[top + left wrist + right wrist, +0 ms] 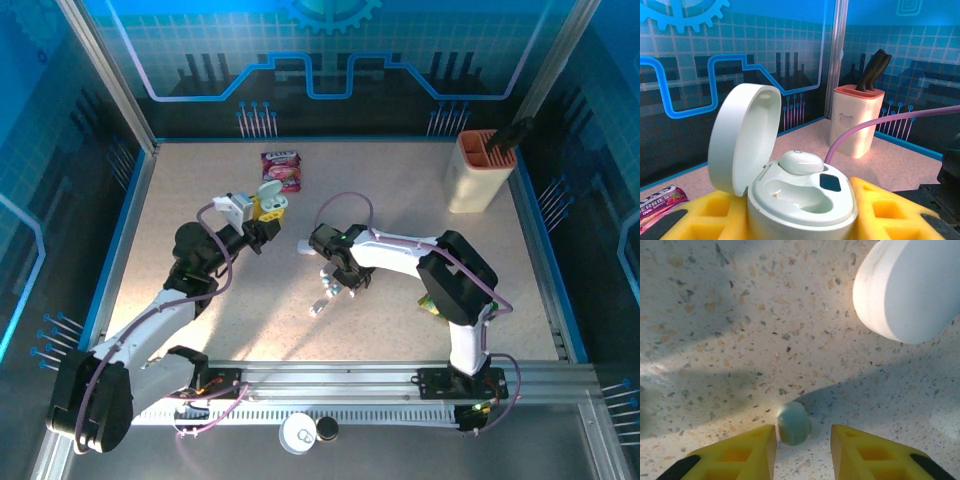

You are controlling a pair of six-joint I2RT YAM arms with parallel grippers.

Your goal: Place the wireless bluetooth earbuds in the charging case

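right gripper: pointing down at the tabletop, its yellow fingers apart on either side of a small earbud; not closed on it, with a gap showing on one side.
pale-blue earbud: lying on the speckled tabletop between the fingertips, close against one finger and clear of the other.
left gripper: closed on the base of the charging case, holding it up off the tabletop.
charging case: open, with its lid tilted back; one white earbud sits in it, and the hollow beside it is empty.
nearby: a second white rounded case rests on the tabletop just beyond the right gripper.
farther out: a snack packet and a tan knife holder near the back edge, well apart from the work.
step in hand: by the look of it, picking up the second earbud; the task seems about half done.
next move: close gently on the earbud, lift it, carry it to the open case and lower it into the empty hollow; it is tiny and smooth, so it may slip.
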